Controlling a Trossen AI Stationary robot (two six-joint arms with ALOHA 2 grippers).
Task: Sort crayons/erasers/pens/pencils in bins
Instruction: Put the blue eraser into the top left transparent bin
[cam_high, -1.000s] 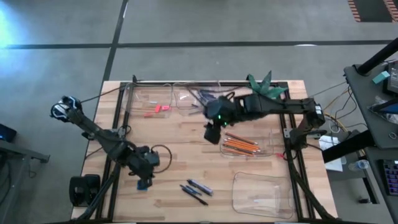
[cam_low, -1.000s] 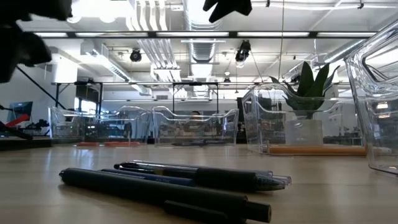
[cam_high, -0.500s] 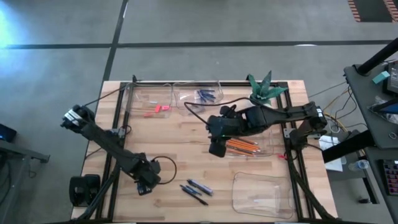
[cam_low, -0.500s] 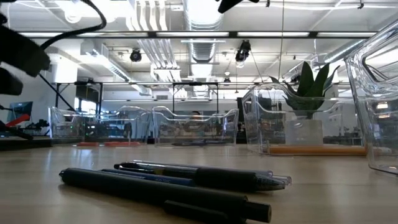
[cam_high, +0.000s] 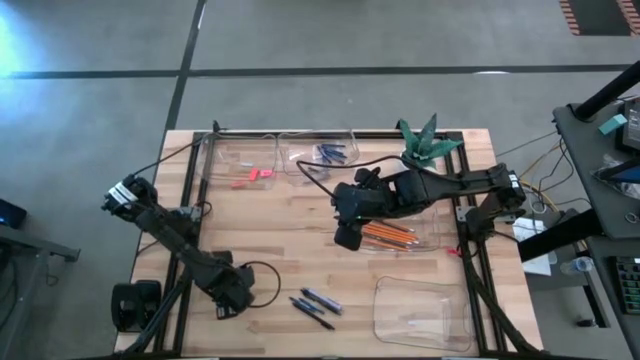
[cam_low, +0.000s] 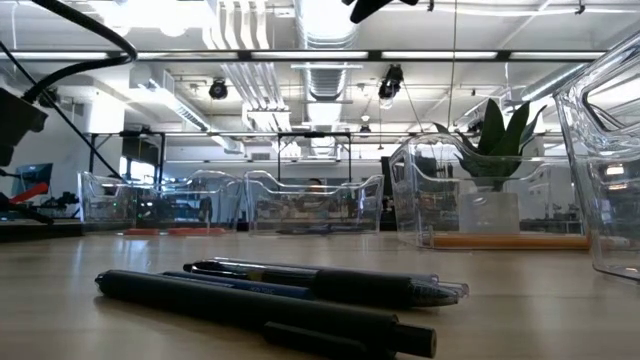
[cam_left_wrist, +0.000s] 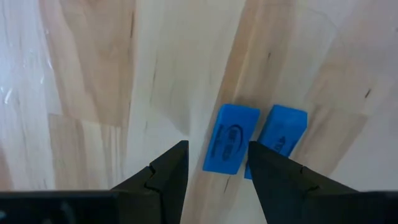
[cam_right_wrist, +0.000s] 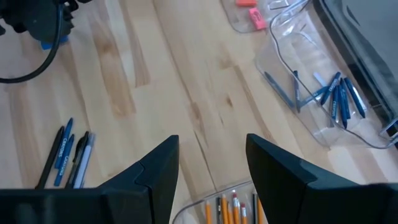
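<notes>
Sorting looks mostly done: pink erasers (cam_high: 252, 176), blue crayons (cam_high: 333, 153) and orange pencils (cam_high: 388, 234) sit in separate clear bins (cam_high: 215, 163), while three pens (cam_high: 313, 305) lie loose near the table's front edge. Left gripper (cam_left_wrist: 214, 163) hangs low with fingers apart over two blue erasers (cam_left_wrist: 231, 138), probably to pick one up. Right gripper (cam_right_wrist: 211, 155), fingers apart and empty, hovers mid-table beside the pencil bin.

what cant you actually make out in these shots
- High view: the blue erasers are hidden under the left pincer; only the left wrist view shows them clearly.
- High view: the crayons are too small to count.
- Low view: both pincers sit outside the frame; the pens fill the foreground.
- Right wrist view: the pencils are cut off by the edge, between the right pincer fingers.
</notes>
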